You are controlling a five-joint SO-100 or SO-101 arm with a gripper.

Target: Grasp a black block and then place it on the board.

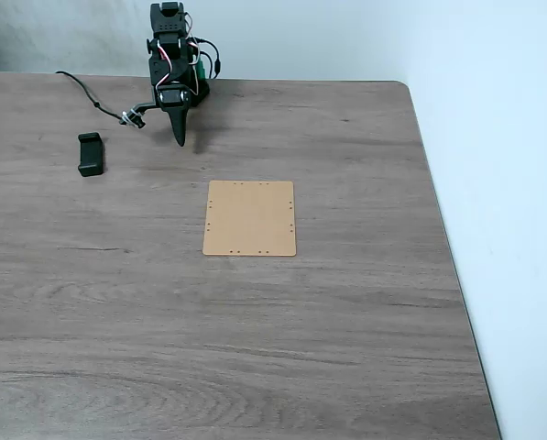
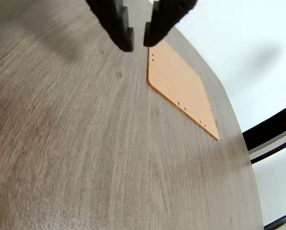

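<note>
A small matte black block (image 1: 90, 153), oblong with a raised lip at each end, is seen in the fixed view lying flat on the table (image 1: 255, 348) toward the far left, well apart from everything else. The table is surfaced in grey wood-grain with a rounded far right corner. A thin, flat tan board (image 1: 250, 218), rectangular with rounded corners and small holes along its edges, is laid near the middle of the table; in the wrist view the same board (image 2: 181, 86) is partly covered at its upper corner by a fingertip. The arm (image 1: 169, 64), black with red and white wires exposed, is folded at the far edge, and a black cable (image 1: 90, 99) is trailed from it across the table. The gripper (image 1: 180, 137) is pointed down to a dark tip close above the tabletop, between block and board, nearer the far edge. In the wrist view the gripper (image 2: 138, 42) is cut off by the top edge; its two black fingers (image 2: 120, 28) are separated by a narrow gap, nothing is held, and the tabletop is slightly blurred.
</note>
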